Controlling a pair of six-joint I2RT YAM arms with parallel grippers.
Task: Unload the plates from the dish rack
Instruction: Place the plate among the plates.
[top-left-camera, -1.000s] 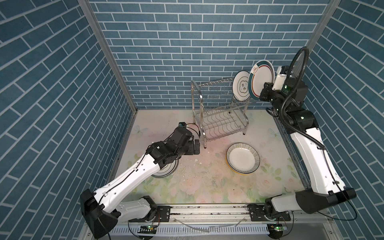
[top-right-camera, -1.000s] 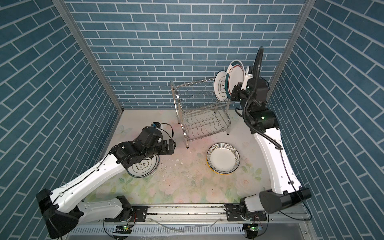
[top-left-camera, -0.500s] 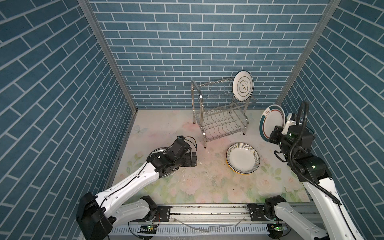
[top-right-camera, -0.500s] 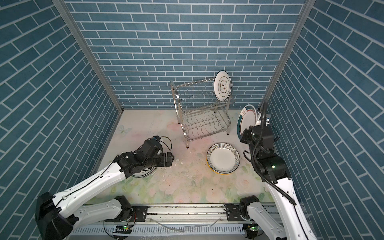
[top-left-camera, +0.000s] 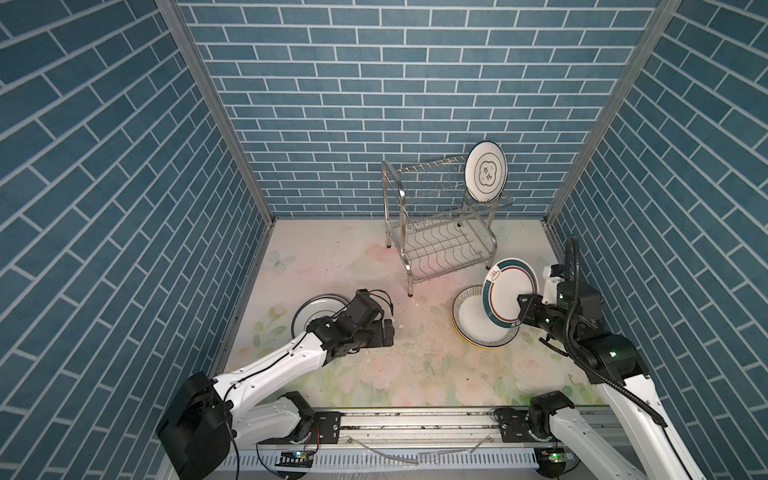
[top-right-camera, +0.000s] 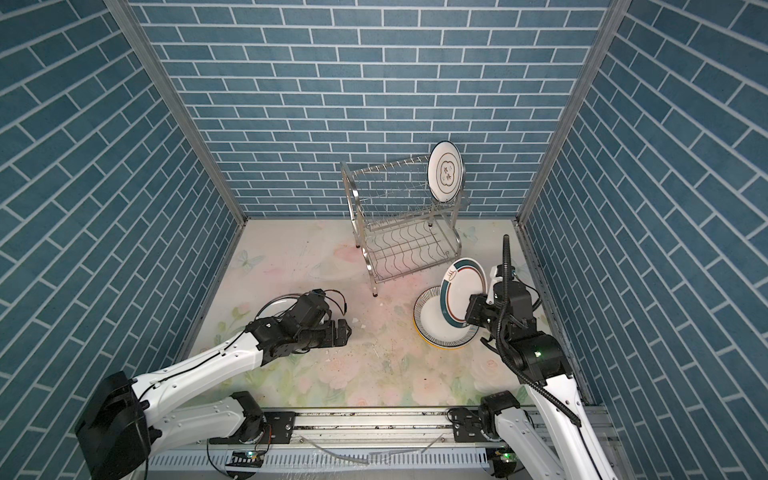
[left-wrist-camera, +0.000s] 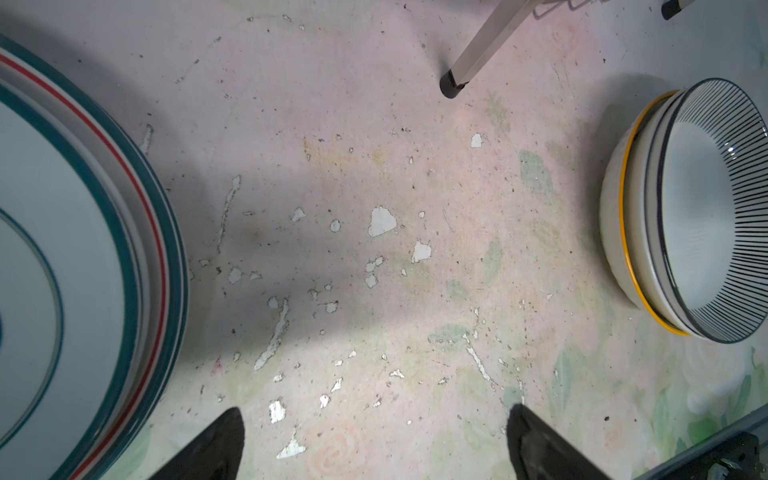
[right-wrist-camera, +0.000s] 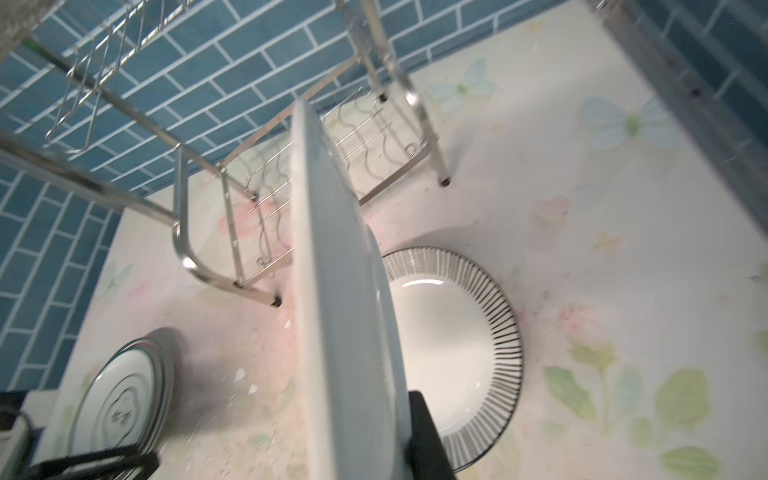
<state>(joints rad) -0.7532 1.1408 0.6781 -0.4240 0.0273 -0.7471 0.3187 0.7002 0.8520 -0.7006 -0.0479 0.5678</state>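
Note:
The dish rack stands at the back, with one white plate upright on the right end of its top tier. My right gripper is shut on the rim of a green-banded plate. That plate tilts steeply over a black-striped plate lying on the table. One black finger presses the held plate's face. My left gripper hangs open and holds nothing, just right of a flat stack of plates.
A yellow-edged plate lies under the striped one. The rack's front leg stands between the two piles. Blue brick walls close in on three sides, and the right arm is close to the right wall. The floral table mat is flaked.
The right arm came down from the rack's top tier to the table with the green-banded plate, over the striped plate. The left arm drew back a little from the rack.

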